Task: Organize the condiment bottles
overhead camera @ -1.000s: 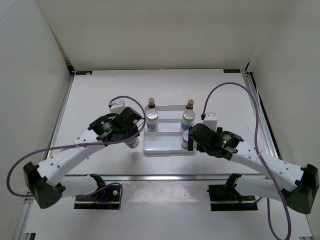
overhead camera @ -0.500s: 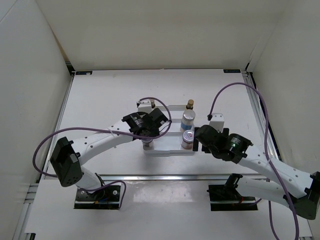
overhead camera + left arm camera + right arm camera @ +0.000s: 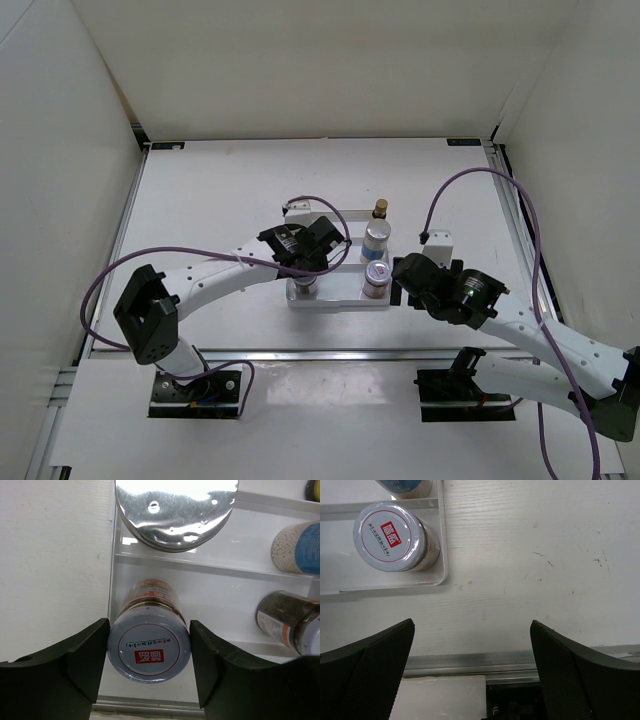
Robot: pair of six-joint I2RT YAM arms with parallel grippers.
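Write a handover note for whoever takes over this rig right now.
Left gripper: shut on a red-marked jar at the tray's front-left slot.
Right gripper: open, empty, over the table beside the tray.
Already in tray: second red-marked jar front right, left silver-lidded cylinder and right silver-lidded cylinder mid-row, slim brown bottle back right; back-left slot is hidden.
To do: likely release the jar, back off.

Top edge crops the silver-lidded bottle [image 3: 176, 510]; right edge, the blue-labelled bottle [image 3: 300, 547].
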